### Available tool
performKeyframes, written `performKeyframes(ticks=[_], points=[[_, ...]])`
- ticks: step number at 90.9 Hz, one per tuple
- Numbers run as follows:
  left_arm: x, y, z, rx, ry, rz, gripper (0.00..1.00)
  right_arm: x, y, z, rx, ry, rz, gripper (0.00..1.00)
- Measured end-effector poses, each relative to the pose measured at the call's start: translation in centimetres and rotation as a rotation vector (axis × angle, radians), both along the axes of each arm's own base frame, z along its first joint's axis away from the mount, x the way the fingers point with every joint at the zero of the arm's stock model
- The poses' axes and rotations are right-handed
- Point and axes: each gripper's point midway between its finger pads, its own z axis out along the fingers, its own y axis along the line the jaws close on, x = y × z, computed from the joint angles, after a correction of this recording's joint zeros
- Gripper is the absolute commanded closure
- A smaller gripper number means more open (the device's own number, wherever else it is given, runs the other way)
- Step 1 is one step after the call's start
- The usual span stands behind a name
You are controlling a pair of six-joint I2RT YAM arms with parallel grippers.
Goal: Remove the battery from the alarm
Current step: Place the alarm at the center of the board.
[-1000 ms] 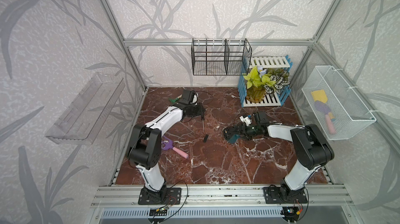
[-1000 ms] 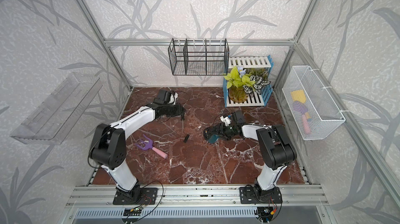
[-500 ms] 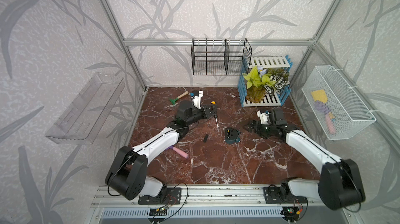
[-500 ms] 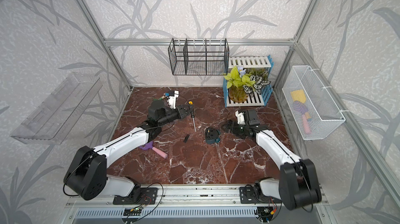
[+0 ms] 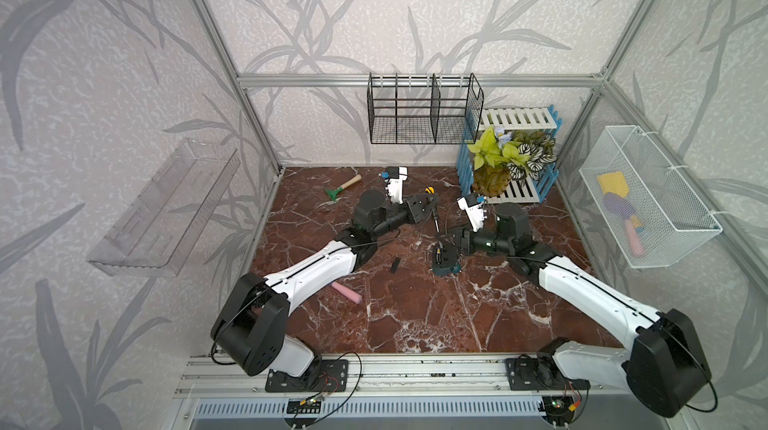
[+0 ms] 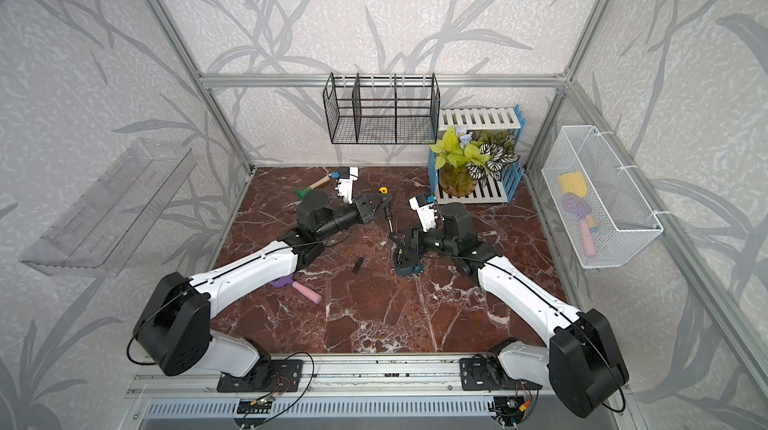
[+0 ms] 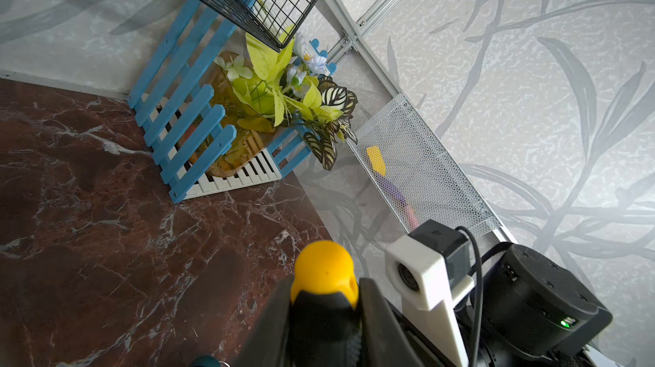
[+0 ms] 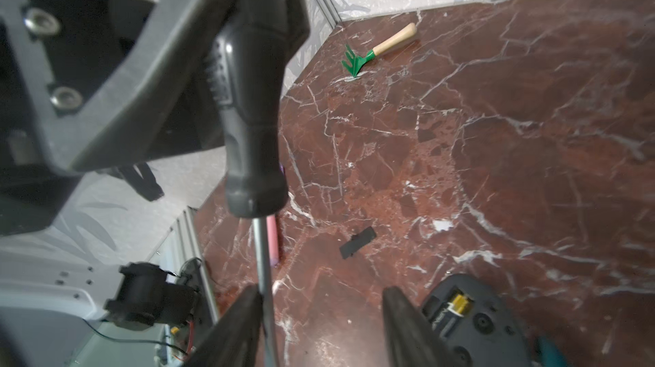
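Note:
The alarm (image 5: 444, 261) (image 6: 406, 262) lies face down mid-table, dark back up. In the right wrist view its back (image 8: 475, 326) has an open compartment holding the battery (image 8: 448, 314), dark with a yellow end. My right gripper (image 5: 444, 241) (image 6: 401, 241) (image 8: 320, 312) hovers just behind the alarm, open, with nothing between its fingers. My left gripper (image 5: 429, 204) (image 6: 384, 201) (image 7: 324, 298) is shut on the black-handled, yellow-capped screwdriver (image 5: 433, 216) (image 7: 324, 273). Its shaft (image 8: 264, 276) points down beside one right fingertip.
A small flat black piece (image 5: 395, 264) (image 8: 357, 241) lies left of the alarm. A green rake (image 5: 341, 188), a pink-handled tool (image 5: 346, 290), a plant on a blue-white rack (image 5: 498, 162), a black wire rack (image 5: 419, 112) and a white mesh basket (image 5: 648, 195) surround the area.
My right gripper drew back to the right, then returned beside the alarm. My left arm carried the screwdriver from the back left toward the middle, tip down near the alarm.

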Motion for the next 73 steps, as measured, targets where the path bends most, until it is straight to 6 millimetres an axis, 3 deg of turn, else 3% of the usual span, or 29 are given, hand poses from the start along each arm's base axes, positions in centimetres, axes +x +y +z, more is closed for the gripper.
performKeyframes(ticks=[16, 24, 32, 38, 63, 70, 73], points=[[0.0, 0.0, 0.1, -0.005, 0.003, 0.004, 0.85, -0.4, 1.2, 0.9, 0.003, -0.037, 0.051, 0.96], [-0.2, 0.0, 0.4, -0.010, -0.004, -0.002, 0.78, -0.6, 1.3, 1.0, -0.001, -0.049, 0.064, 1.00], [-0.4, -0.1, 0.4, -0.013, -0.003, -0.021, 0.63, -0.7, 1.3, 1.0, -0.011, -0.068, 0.078, 1.00], [-0.7, -0.2, 0.5, -0.022, 0.010, -0.055, 0.61, -0.9, 1.2, 1.0, -0.027, -0.092, 0.092, 1.00], [-2.2, -0.8, 0.7, -0.033, 0.047, -0.194, 0.70, -1.8, 0.3, 1.4, -0.085, -0.181, 0.137, 1.00], [-2.2, -0.7, 0.5, -0.024, 0.046, -0.198, 0.88, -2.0, 0.2, 1.3, -0.087, -0.184, 0.148, 0.99], [-2.2, -0.6, 0.4, -0.020, 0.047, -0.200, 0.93, -2.0, 0.2, 1.3, -0.089, -0.182, 0.150, 0.87]])
